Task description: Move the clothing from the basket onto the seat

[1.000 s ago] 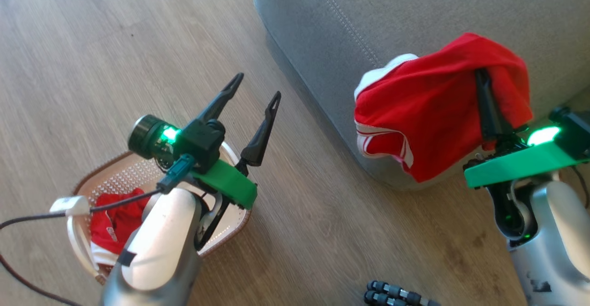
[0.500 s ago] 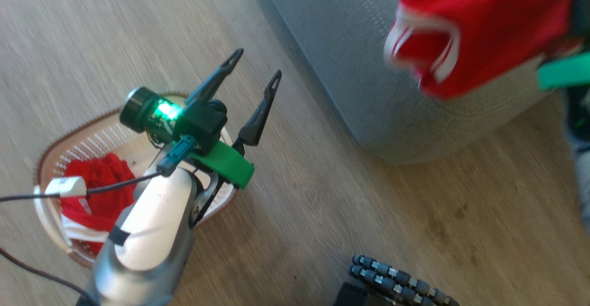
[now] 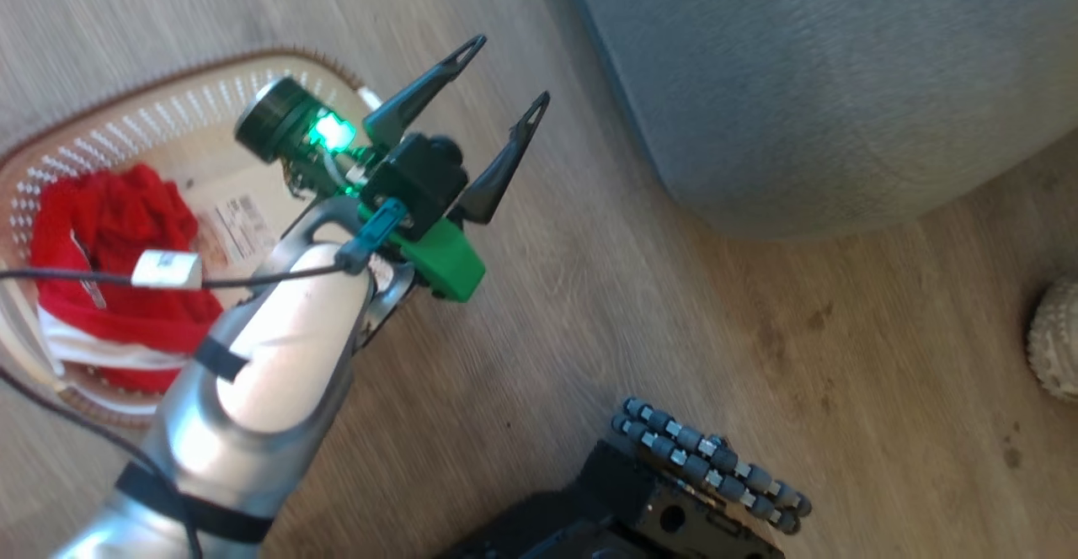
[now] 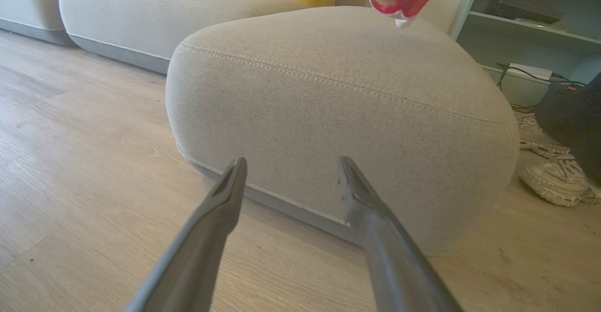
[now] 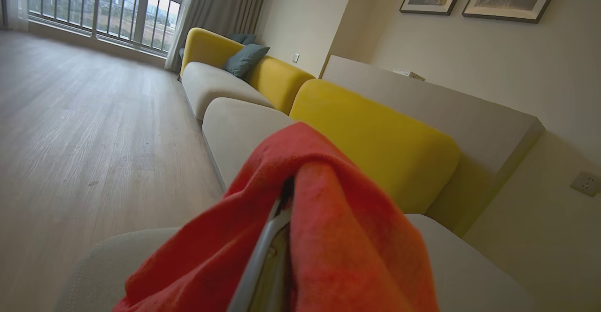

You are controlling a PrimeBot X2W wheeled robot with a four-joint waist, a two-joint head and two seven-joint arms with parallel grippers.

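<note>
**One red garment (image 5: 338, 237) held over the seat (image 4: 328, 91), another in the basket (image 3: 177, 79)**

My right hand (image 5: 283, 199) is clamped shut on the red garment, with the fabric draped over both fingers and hanging down either side. From the left wrist camera I see its striped lower end dangling low over the top of the grey seat, but I can't tell whether it touches.

The other red garment (image 3: 109, 281) lies bunched in the basket against its left wall, white trim along its near edge. The paper label (image 3: 240, 222) is bare beside it. The basket stands on the wooden floor (image 3: 589, 306), near the seat's rounded corner but apart from it.

My left hand (image 3: 512, 67) is empty, fingers spread wide. It hovers over the basket's right rim and points toward the seat. A pale shoe (image 4: 549, 185) lies on the floor by the seat's far side.
</note>
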